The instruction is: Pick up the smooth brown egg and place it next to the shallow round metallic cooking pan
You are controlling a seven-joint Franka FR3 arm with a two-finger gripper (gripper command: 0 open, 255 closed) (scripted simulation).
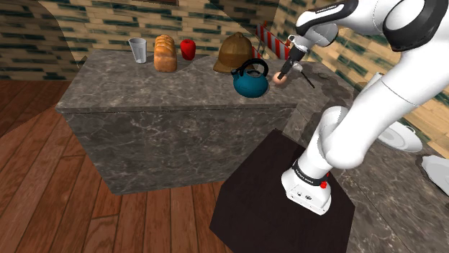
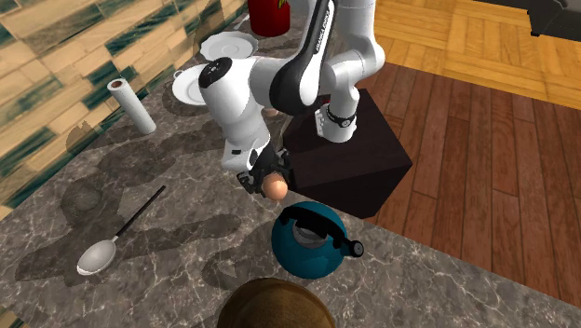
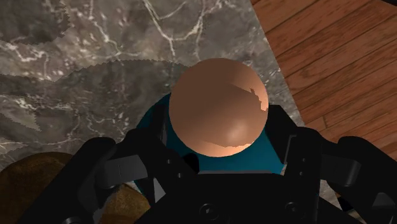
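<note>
Aloft, tool [image 2: 269,175] around egg [image 2: 276,189], above kettle [image 2: 307,250].

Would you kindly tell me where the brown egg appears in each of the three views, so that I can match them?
Shoulder view: the brown egg is upper right of centre, at the jaws, just right of the teal kettle.
Second exterior view: the egg is near the centre, just above the kettle.
Wrist view: the egg is clasped between the jaws, in front of the kettle.
Shared landmark: the teal kettle.
</note>
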